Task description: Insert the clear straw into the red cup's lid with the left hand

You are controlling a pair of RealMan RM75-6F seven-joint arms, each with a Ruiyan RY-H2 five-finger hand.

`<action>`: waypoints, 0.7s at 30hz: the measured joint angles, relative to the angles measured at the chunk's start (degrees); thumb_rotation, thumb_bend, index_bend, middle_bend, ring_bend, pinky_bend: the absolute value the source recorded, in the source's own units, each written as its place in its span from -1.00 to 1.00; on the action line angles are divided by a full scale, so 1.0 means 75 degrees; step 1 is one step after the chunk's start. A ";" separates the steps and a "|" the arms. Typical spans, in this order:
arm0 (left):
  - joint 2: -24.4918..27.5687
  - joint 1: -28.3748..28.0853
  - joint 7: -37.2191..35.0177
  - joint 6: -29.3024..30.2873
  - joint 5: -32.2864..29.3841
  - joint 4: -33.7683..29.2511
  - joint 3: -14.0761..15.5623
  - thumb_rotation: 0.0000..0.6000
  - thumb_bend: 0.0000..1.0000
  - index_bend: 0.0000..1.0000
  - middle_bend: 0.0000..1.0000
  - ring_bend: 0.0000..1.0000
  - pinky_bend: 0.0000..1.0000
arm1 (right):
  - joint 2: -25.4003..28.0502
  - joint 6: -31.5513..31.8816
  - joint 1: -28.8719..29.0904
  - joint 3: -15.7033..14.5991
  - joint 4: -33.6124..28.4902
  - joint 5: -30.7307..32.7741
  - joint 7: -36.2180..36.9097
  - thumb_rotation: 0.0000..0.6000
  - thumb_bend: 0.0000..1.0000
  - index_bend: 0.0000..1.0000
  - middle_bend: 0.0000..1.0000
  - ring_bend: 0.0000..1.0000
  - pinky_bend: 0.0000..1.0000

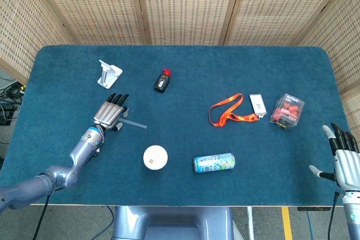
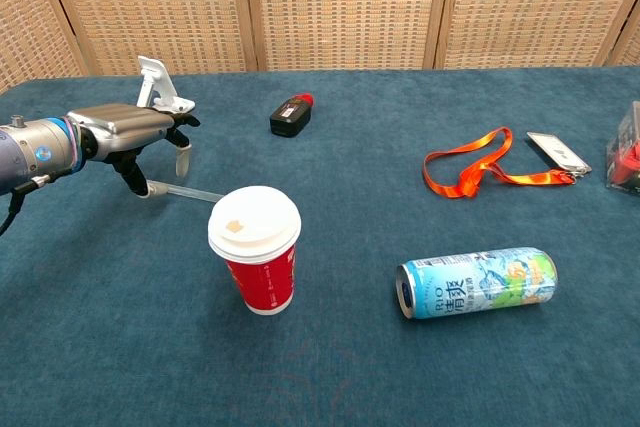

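Nearest you on the desk [image 2: 120, 347] stands the cup [image 2: 256, 263], upright with its white lid [image 2: 254, 221] on, and the can [image 2: 477, 283] lies on its side to its right. Just beyond the cup the straw [image 2: 192, 192] lies flat, and your left hand [image 2: 135, 133] is over its far end with fingers [image 2: 182, 159] spread and pointing down; it seems the thumb tip touches the straw, but nothing is gripped. Your right hand [image 1: 344, 161] hangs open off the desk's right edge, holding nothing.
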 measured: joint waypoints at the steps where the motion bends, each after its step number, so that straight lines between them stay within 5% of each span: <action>1: -0.0017 -0.0011 0.0024 0.0001 -0.0006 0.0012 0.0007 1.00 -0.28 -0.09 -1.00 -1.00 -1.00 | 0.0000 -0.0003 0.0000 0.0002 0.0005 0.0004 0.0009 1.00 -0.87 -0.94 -1.00 -1.00 -1.00; 21: -0.0436 -0.0148 0.0461 0.0023 -0.0272 0.0350 0.0112 1.00 -0.28 -0.05 -1.00 -1.00 -1.00 | -0.0006 -0.0024 0.0011 0.0018 0.0025 0.0024 0.0048 1.00 -0.87 -0.93 -1.00 -1.00 -1.00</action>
